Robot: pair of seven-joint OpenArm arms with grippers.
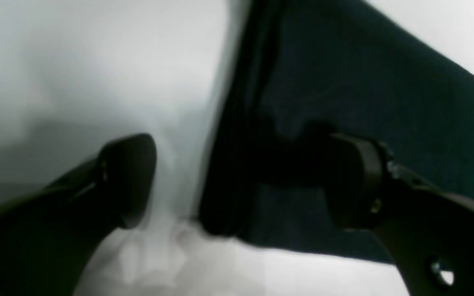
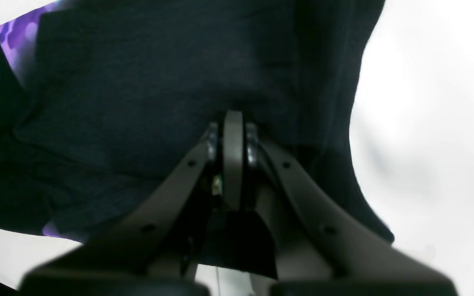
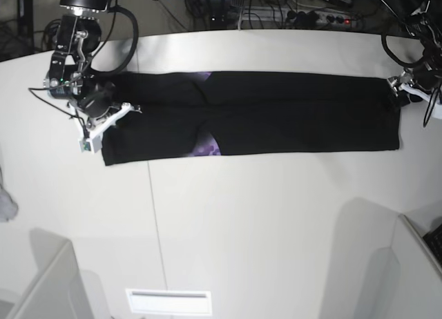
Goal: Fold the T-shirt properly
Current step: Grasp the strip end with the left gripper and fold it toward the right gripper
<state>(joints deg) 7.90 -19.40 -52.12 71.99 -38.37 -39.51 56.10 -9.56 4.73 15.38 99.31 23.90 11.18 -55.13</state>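
The black T-shirt (image 3: 290, 112) lies as a long flat strip across the white table (image 3: 262, 215), with a patch of purple print (image 3: 207, 148) showing at its front edge. My right gripper (image 3: 114, 115) is at the strip's left end. In the right wrist view it (image 2: 233, 121) is shut, its tips above the dark T-shirt (image 2: 138, 82). My left gripper (image 3: 402, 88) is at the strip's right end. In the left wrist view it (image 1: 241, 181) is open astride the T-shirt (image 1: 364, 82) edge, one finger (image 1: 352, 181) over cloth and the other over bare table.
A small grey-white cloth scrap (image 3: 5, 205) lies at the table's left edge. Cables and a power strip (image 3: 311, 15) run behind the table. Grey boxes stand at the front left (image 3: 41, 284) and front right (image 3: 414, 264).
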